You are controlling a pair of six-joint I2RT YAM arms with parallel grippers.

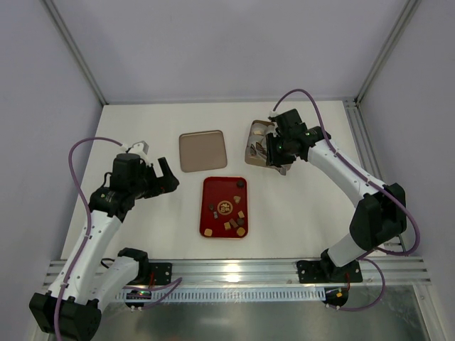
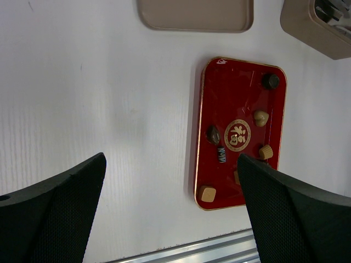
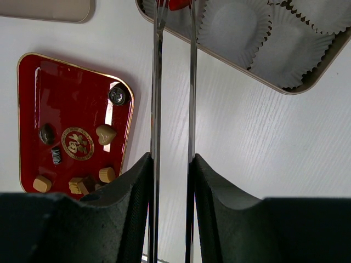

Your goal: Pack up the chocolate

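Several small chocolates point(image 1: 229, 214), dark brown and tan, lie scattered on the red tray point(image 1: 217, 190). They also show in the left wrist view point(image 2: 261, 118) and the right wrist view point(image 3: 105, 133). My right gripper point(image 1: 281, 148) is shut on a pair of metal tongs point(image 3: 156, 82). The tong tips reach over the beige box point(image 1: 257, 135) of white paper cups point(image 3: 233, 24). A small red thing point(image 3: 178, 4) shows between the tips at the frame's top edge. My left gripper point(image 1: 166, 182) is open and empty, left of the tray point(image 2: 236, 87).
The beige lid point(image 1: 202, 150) lies flat behind the tray, left of the box. An aluminium rail point(image 1: 234, 268) runs along the table's near edge. White walls close the back and sides.
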